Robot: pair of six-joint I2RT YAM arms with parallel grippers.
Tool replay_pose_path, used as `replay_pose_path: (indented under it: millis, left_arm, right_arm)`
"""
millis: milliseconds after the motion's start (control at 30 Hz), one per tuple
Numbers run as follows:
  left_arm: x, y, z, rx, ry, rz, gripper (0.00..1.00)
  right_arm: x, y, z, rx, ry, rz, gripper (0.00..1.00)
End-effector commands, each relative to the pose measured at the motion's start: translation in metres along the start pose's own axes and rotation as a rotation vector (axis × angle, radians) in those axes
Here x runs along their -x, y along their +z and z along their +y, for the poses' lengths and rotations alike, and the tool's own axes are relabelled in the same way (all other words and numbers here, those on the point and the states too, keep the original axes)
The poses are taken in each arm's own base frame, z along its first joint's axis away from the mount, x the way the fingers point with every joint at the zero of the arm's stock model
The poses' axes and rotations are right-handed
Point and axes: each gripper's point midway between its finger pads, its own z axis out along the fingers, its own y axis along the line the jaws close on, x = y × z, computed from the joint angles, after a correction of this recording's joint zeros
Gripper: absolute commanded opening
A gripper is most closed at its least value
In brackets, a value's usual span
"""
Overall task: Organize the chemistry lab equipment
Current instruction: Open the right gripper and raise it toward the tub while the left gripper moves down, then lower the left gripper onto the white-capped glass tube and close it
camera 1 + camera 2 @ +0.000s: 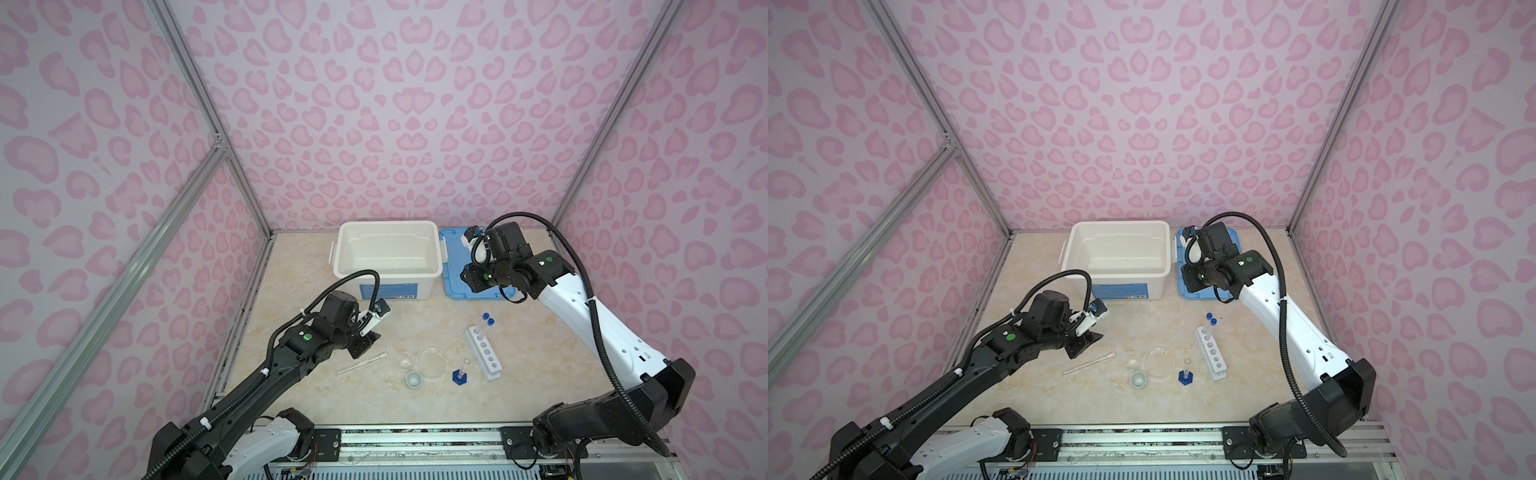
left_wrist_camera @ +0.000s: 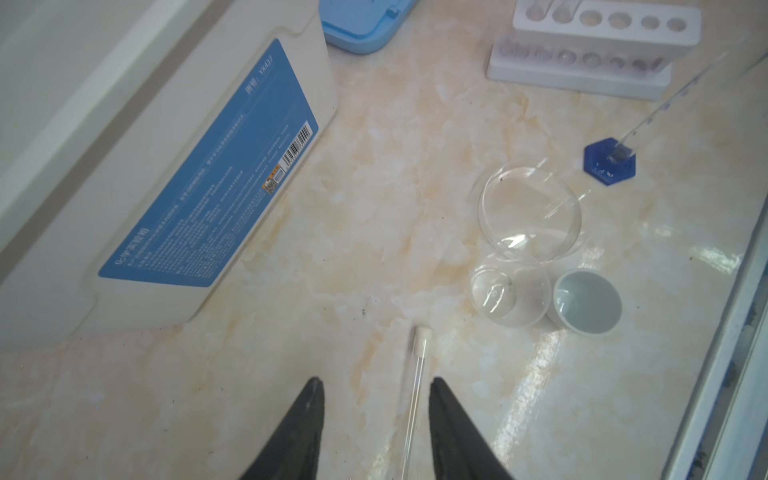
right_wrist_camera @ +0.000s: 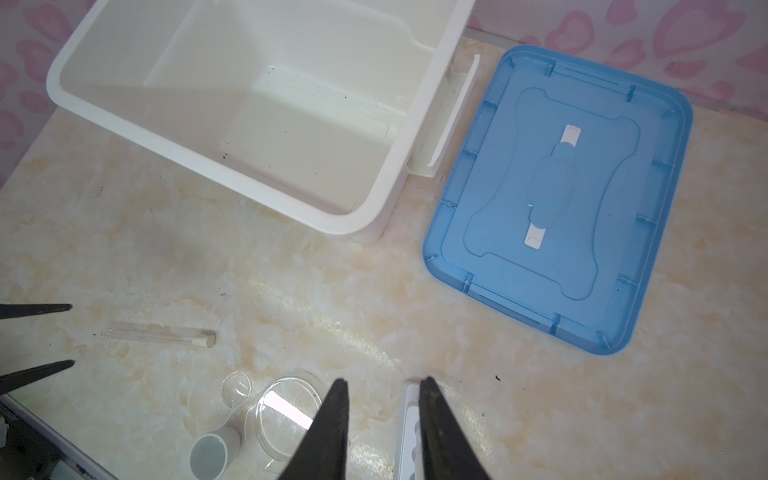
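- The left gripper (image 2: 376,380) is open and empty. It hangs above the table (image 1: 519,332), left of centre in both top views. In its wrist view the loose test tube (image 2: 417,365) lies on the table and runs between the jaws, nearer to one jaw than to the other. I judge that the step in hand is the pickup of this tube.
- The next move probably calls for a straight descent, a small shift to centre the tube, and a soft closing, because thin round glass may roll or slip. After that, the tube should go upright into a free hole of the rack.
- The right gripper (image 3: 384,380) is also open and empty. It is held high over the blue lid (image 3: 615,232), right of centre in both top views, and I think it has no part in this step.
- The white bin (image 1: 386,255) stands at the middle back with nothing inside.
- The blue lid lies flat just beside the bin and carries nothing.
- The white rack (image 1: 484,353), at lower right of centre, holds two blue-capped tubes (image 1: 485,318) at its far end. The other holes look empty.
- The clear dish (image 1: 430,362), left of the rack, is empty.
- The blue-based cylinder (image 1: 458,377) stands upright between the dish and the rack. I cannot tell if it contains anything.
- The white cup (image 1: 414,379), below the dish, is empty.
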Motion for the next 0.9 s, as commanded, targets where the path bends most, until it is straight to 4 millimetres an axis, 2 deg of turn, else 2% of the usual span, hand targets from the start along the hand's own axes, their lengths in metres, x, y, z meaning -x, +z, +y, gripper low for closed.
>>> replay_pose_path:
  millis: [0, 300, 533, 867]
  left_arm:
    - [-0.037, 0.004, 0.002, 0.04, 0.066, 0.162, 0.45]
    - [-0.096, 0.013, -0.016, -0.02, 0.138, 0.385, 0.45]
    - [-0.113, 0.019, -0.024, -0.067, 0.149, 0.454, 0.46]
    - [-0.122, 0.037, -0.024, -0.087, 0.129, 0.515, 0.44]
  right_arm:
    - [0.006, 0.005, 0.004, 0.062, -0.006, -0.039, 0.31]
    - [0.008, 0.006, -0.001, 0.135, 0.043, -0.086, 0.31]
    - [0.009, 0.017, -0.002, 0.177, 0.057, -0.086, 0.31]
    - [0.003, 0.029, -0.008, 0.227, 0.106, -0.072, 0.3]
